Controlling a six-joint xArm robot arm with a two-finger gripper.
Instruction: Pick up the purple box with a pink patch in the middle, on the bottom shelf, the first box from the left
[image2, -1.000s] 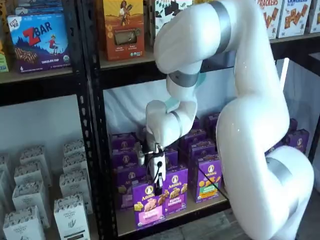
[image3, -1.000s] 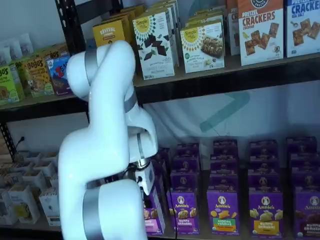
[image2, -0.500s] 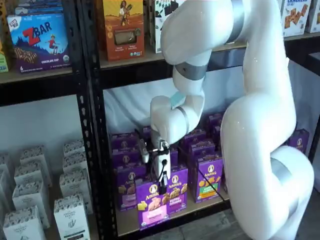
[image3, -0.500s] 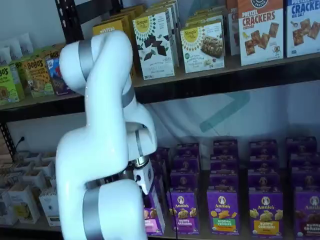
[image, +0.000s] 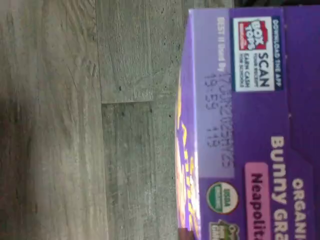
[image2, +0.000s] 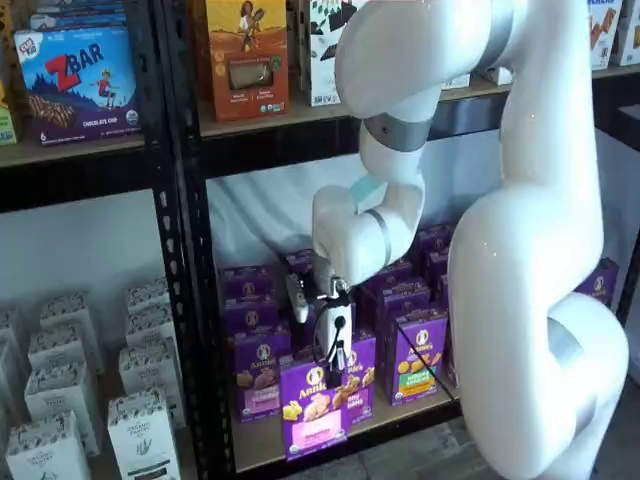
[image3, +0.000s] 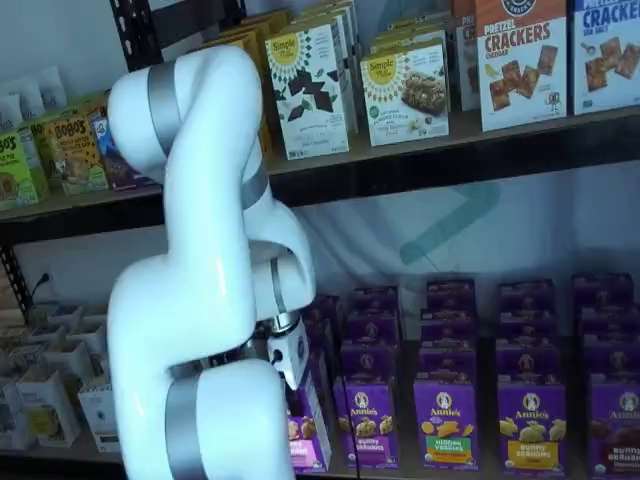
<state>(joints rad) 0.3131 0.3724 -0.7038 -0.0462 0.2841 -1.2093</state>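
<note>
Purple box (image2: 315, 408) is seen upright in a shelf view, hanging directly below the gripper (image2: 333, 362), its long axis vertical and in line with the fingers, which are closed on its top edge. Its pink patch faces the camera, and its lower edge appears to overlap the front lip of the bottom shelf (image2: 255, 447), so the box is judged to be lifted and drawn forward of its row rather than standing on the board. In the wrist view the box top (image: 250, 130) is seen close below the camera, with grey plank floor beside it, which supports the judgement that it is already out past the shelf edge. Only one arm is present. The coming move is judged to turn on carrying the box straight outward, clear of the neighbouring purple cartons (image2: 350, 375) just behind and beside it.

Compared with half a second and a second ago, the box and gripper have shifted further outward and toward the right of the shelf view, and the upper arm has risen.
</note>
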